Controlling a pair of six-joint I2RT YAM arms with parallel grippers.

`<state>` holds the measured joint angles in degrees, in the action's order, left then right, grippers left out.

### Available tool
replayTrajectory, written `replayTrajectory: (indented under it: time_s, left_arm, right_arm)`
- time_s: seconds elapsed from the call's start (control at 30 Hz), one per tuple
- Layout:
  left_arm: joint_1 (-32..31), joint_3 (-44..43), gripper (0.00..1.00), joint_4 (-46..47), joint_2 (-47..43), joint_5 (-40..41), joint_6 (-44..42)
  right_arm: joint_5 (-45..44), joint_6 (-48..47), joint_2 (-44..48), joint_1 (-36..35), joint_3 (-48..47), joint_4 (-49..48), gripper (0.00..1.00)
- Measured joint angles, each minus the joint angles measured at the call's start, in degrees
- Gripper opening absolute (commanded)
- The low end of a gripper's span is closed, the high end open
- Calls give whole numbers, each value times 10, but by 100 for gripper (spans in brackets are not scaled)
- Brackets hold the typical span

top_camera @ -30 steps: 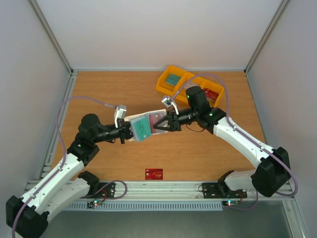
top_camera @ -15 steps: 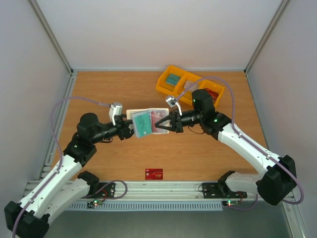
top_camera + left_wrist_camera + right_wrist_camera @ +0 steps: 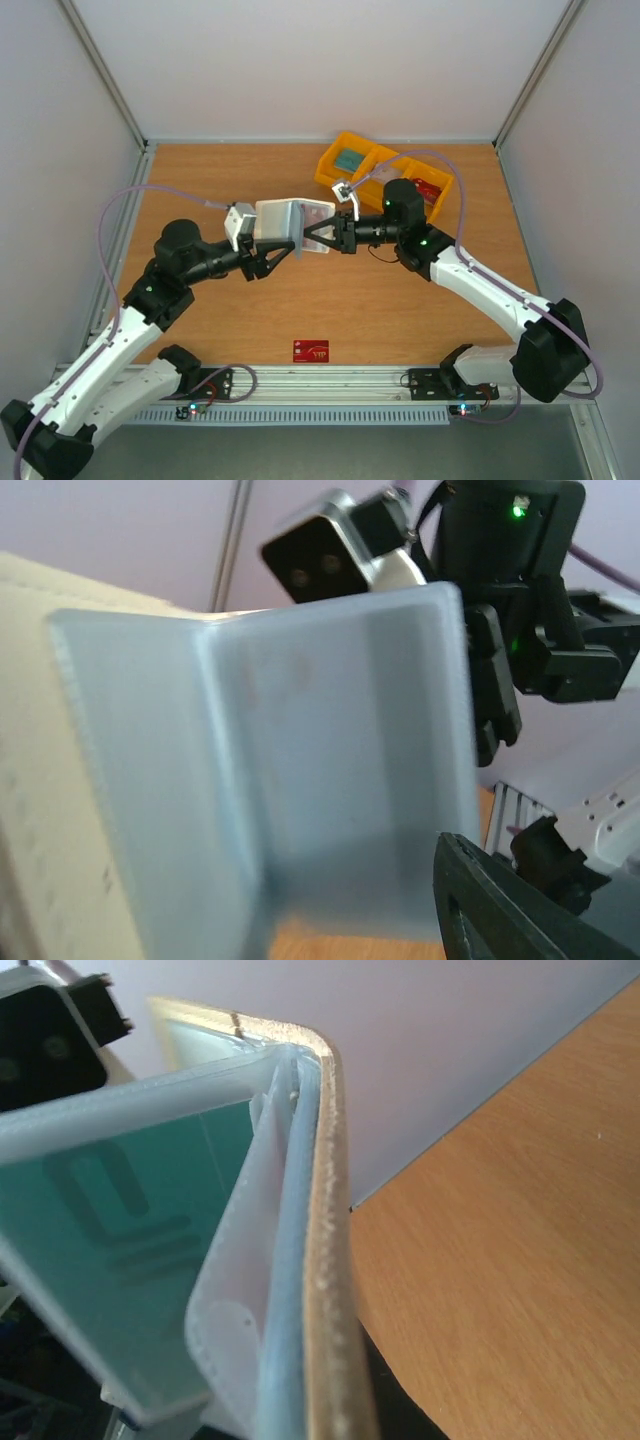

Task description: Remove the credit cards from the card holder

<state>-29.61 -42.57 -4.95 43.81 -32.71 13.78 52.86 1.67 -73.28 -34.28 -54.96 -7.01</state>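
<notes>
Cream-white folding card holder (image 3: 278,220) is hanging between our jaws: our right gripper (image 3: 307,238) is clamping its edge, our left gripper (image 3: 274,262) is gaping just beside it. We are judging it light and floppy, long axis running jaw to jaw; the stiff teal plastic card (image 3: 130,1240) inside is offering the better pinch

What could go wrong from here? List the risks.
1. Only the right hand pinches the card holder, at one edge, in mid-air: it may slip or fold.
2. The left hand stands open close beside it and could knock it when moving in.
3. The teal card in its sleeve might slide out unheld.
</notes>
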Motion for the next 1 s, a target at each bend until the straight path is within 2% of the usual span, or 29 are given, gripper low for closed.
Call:
replayTrajectory:
  time_s: [0.27, 0.4, 0.53, 0.63, 0.7, 0.77, 0.9, 1.0]
  left_arm:
    - [-37, -39, 69, -59, 36, 66, -86]
    - [-36, -49, 76, -88, 35, 118, -143]
    - [-21, -55, 82, -127, 23, 164, -178]
    - [3, -56, 84, -134, 2, 194, -191]
    - [17, -59, 81, -133, -15, 204, -200]
    - [24, -64, 78, -127, -34, 185, -214]
    - [16, -64, 70, -91, -76, 51, -246]
    - [-12, -76, 70, -76, -71, 14, -217]
  right_arm:
    - [-14, 24, -25, -11, 11, -42, 1]
    - [-18, 35, -26, -11, 12, -57, 1]
    - [-59, 48, -25, -6, 12, -50, 1]
    - [-103, 48, -25, -1, 10, -9, 1]
    - [-122, 47, -25, 2, 9, 17, 1]
    - [-135, 48, -25, 3, 7, 35, 1]
    - [-164, 47, -25, 3, -4, 72, 1]
    - [-186, 47, -25, -3, -20, 96, 1]
